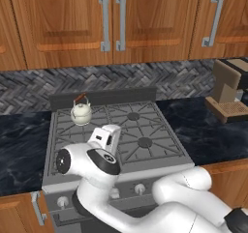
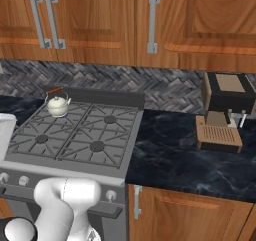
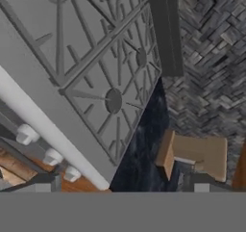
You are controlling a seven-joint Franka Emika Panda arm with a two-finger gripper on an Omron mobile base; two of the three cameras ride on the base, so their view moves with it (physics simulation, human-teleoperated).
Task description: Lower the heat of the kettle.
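Stove (image 1: 145,130) first: a grey gas range with four grated burners, set into a dark marbled surface (image 1: 213,135) under wooden cabinets (image 1: 63,24), with a herringbone backsplash behind. Its control knobs (image 1: 139,188) run along the front panel, facing the robot; in the hand view a few of them show as white stubs (image 3: 52,156) below the long front rail.

The kettle (image 1: 81,112) sits upright on the rear left burner, cream-bodied with its reddish handle arched over the lid. In the right base view it stands at the same back corner (image 2: 57,105), well apart from the other three burners, which carry nothing. Whether anything is in the kettle cannot be told, since the lid is on.

The relation that matters is this: the kettle lies away and toward the back, while the knobs that govern its heat lie low on the front face, nearer the arm and below its raised hand (image 1: 107,139). The hand camera looks across the right burners toward a coffee machine (image 3: 197,154) on the surface, not at the knob row's left end. My judgement is that the hand must drop and swing to reach the knob belonging to the rear left burner.

The fingers are in sight at the bottom of the hand view, and they stand wide open.
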